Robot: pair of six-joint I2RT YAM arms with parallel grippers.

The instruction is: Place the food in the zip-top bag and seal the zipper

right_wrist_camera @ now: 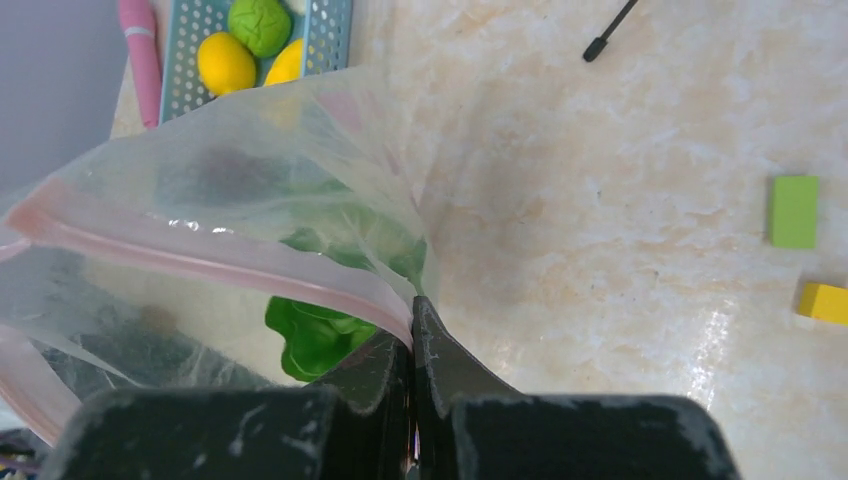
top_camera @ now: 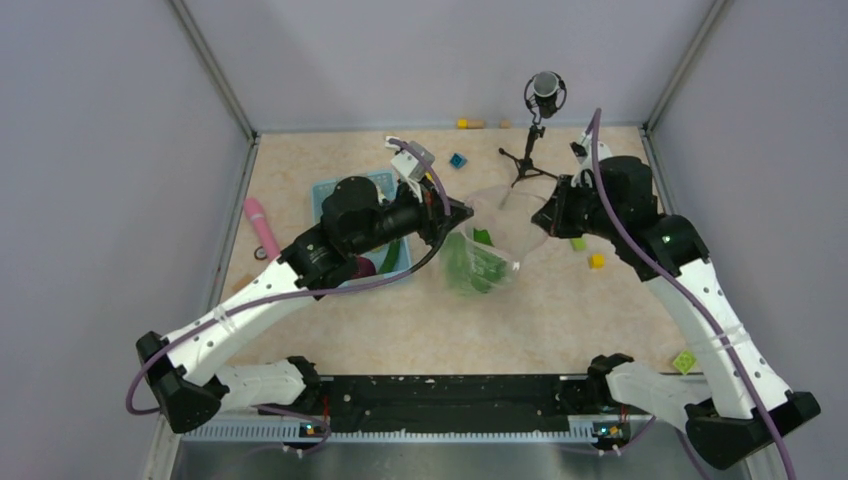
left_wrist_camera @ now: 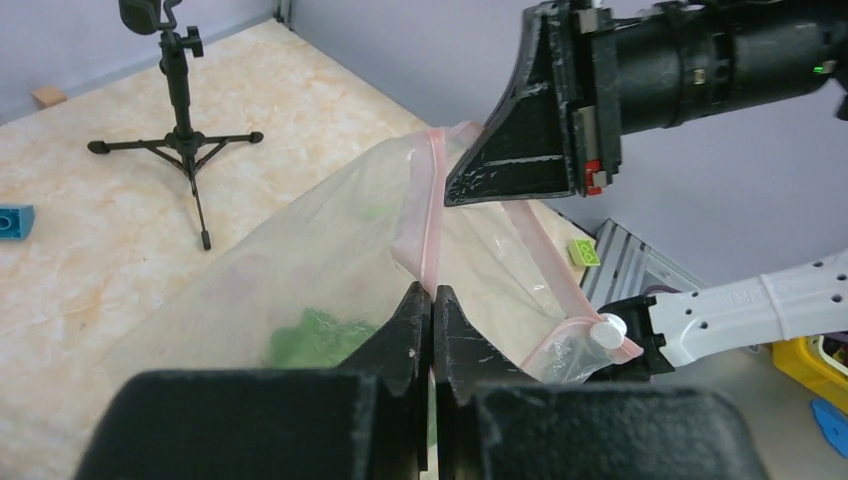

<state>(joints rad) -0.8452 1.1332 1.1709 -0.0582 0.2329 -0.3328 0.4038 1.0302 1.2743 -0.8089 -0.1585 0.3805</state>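
Observation:
The clear zip-top bag hangs stretched between my two grippers above mid-table. My left gripper is shut on the pink zipper at the bag's left end. My right gripper is shut on the zipper at the other end. The mouth gapes between them. Leafy green lettuce lies inside the bag. A green lime and yellow citrus sit in the light blue basket. A dark green cucumber shows under the left arm.
A pink stick lies left of the basket. A small black tripod stands behind the bag. Small blocks are scattered about: blue, green, yellow, and another green one near the right arm's base.

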